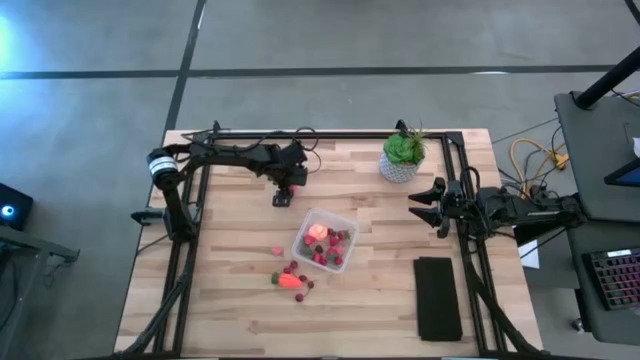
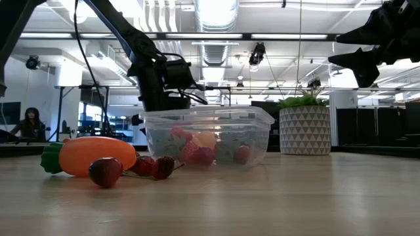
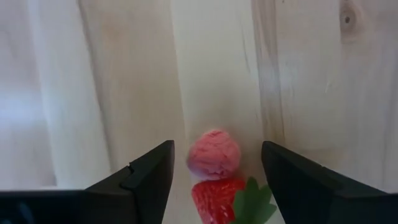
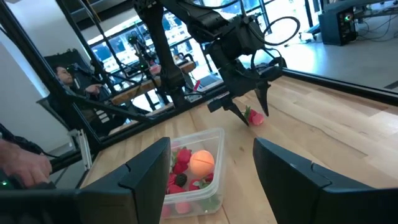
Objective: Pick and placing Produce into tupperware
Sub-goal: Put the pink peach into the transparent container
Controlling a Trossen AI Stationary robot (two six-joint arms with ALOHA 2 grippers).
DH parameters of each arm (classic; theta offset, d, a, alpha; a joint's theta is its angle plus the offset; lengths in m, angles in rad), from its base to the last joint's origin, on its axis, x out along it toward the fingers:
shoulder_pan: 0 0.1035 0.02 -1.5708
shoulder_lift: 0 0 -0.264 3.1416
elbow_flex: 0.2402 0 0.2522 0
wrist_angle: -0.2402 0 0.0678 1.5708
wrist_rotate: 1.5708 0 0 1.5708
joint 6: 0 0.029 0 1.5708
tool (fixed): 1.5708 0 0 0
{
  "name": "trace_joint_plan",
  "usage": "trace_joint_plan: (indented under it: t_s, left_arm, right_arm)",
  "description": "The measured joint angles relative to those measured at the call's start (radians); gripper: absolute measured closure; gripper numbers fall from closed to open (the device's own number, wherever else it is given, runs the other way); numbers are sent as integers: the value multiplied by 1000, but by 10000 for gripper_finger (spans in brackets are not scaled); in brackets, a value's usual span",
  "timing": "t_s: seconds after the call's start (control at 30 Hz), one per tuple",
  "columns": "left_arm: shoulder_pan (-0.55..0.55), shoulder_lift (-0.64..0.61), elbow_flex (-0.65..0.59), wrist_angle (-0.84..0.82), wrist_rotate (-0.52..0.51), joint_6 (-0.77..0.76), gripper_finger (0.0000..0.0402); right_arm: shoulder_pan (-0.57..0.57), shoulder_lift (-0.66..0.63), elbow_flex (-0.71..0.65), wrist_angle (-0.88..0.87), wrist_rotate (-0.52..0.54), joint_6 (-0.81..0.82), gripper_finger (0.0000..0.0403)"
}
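Note:
The clear tupperware [image 1: 325, 240] sits mid-table holding a pink-orange round fruit [image 4: 201, 162] and red berries. Loose on the table at its near-left are an orange carrot [image 1: 290, 281], several small red pieces [image 2: 105, 172] and a lone pink piece [image 1: 278, 250]. My left gripper [image 1: 283, 199] is low over the table just beyond the box's far-left corner, open. Its fingers stand either side of a pink raspberry-like piece [image 3: 213, 154] and a red strawberry with green leaves [image 3: 222, 200], touching neither. My right gripper [image 1: 428, 205] waits open to the right, raised.
A green plant in a patterned white pot [image 1: 402, 158] stands at the far edge, right of centre. A flat black slab [image 1: 438, 298] lies near the right front. The dark frame rails [image 1: 185, 260] run along both sides. A person [image 2: 29, 122] sits in the room behind.

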Motion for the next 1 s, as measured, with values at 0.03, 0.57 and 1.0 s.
trace_joint_plan:
  t_s: [0.03,0.57,1.0]
  left_arm:
    - [0,5,0,-4,0,0,179]
    - [-1,12,4,-8,-4,-59,304]
    - [-136,-294,57,-35,243,-185,304]
  right_arm:
    - [0,0,0,0,0,0,181]
    - [0,0,0,0,0,0,181]
    - [0,0,0,0,0,0,181]
